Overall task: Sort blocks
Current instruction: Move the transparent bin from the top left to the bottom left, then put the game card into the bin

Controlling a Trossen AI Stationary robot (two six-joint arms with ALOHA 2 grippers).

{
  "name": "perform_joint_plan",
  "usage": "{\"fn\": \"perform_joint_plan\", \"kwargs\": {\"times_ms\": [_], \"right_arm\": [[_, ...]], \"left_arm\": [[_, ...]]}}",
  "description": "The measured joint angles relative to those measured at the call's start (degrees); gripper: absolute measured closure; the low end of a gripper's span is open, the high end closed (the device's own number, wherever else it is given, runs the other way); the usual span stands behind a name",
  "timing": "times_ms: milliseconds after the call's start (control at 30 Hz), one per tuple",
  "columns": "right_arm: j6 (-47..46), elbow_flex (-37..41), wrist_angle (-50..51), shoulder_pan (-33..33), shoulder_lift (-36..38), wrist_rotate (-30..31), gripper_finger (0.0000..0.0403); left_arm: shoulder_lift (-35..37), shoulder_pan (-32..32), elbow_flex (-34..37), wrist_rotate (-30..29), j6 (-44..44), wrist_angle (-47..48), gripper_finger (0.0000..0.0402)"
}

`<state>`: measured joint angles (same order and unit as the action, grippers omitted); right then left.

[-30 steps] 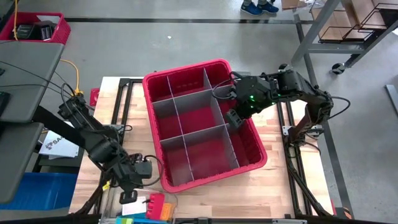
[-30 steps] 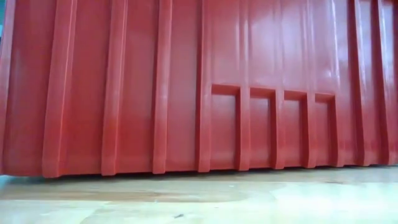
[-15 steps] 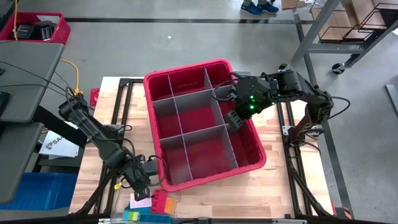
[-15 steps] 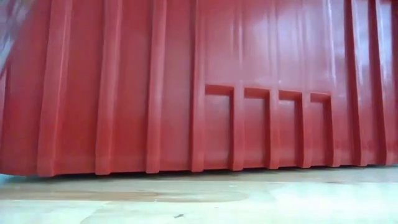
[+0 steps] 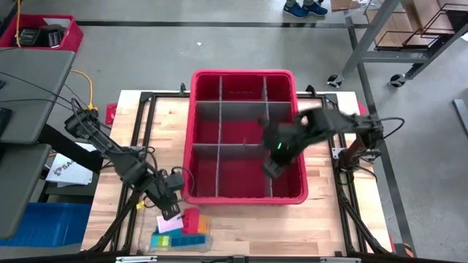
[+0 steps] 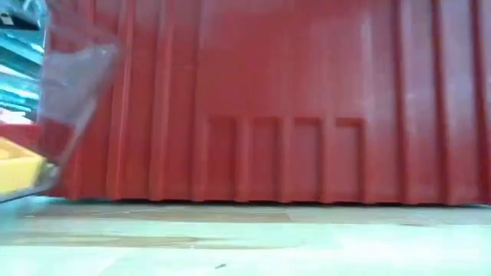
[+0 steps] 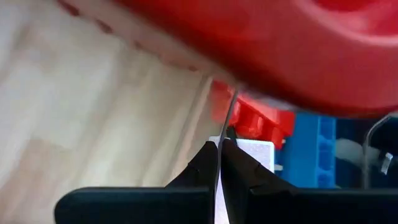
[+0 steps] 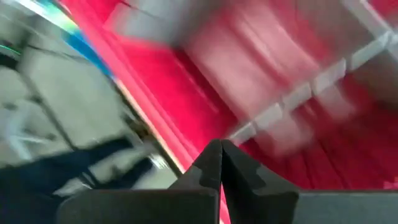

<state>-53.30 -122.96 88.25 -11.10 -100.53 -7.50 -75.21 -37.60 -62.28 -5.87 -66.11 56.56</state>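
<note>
High view is giving you the left gripper [image 5: 170, 208] sitting low over the near-left part of the table, just off the near-left corner of the red bin [image 5: 196, 196], with its fingers pressed shut; in the left wrist view you are seeing a thin clear edge pinched between the fingertips [image 7: 208, 163], and it looks like the rim of the clear tray [image 5: 146, 247], though you cannot be sure of that. Just beyond that gripper, at the table's near edge, the blocks [image 5: 183, 232] are lying together in that tray: red, yellow, orange, green and blue ones, touching each other. Your right gripper [image 5: 272, 166] is hanging over the bin's right side, fingers closed on nothing, above the near-right compartment beside the grey dividers [image 5: 241, 145]. The bin is standing squarely on the wooden table [image 5: 157, 128], and you are seeing its ribbed wall filling the low view, with the tray at the left edge.
</note>
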Motion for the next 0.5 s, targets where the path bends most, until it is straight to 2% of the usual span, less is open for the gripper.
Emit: {"fn": "perform_joint_plan", "kwargs": {"times_ms": [67,200,333,500], "right_arm": [[-1.8,5.3,-1.4,-1.9,-0.2,0.2,0.0403],[-2.6,12.5,-12.7,-3.0,-0.3,-1.3,0.0403],[-3.3,14.1,-22.5,-2.7,-0.1,-1.9,0.0403],[-2.3,12.5,-24.4,-1.4,0.0,-1.3,0.0403]], "left_arm": [[1.9,0.8,0.0,-0.7,0.2,0.8,0.0401],[4.2,1.5,0.0,-3.5,-0.3,1.1,0.0400],[5.5,0.8,0.0,-3.6,-0.2,2.7,0.0399],[6.2,0.1,0.0,-5.0,-1.0,4.5,0.0400]]}}
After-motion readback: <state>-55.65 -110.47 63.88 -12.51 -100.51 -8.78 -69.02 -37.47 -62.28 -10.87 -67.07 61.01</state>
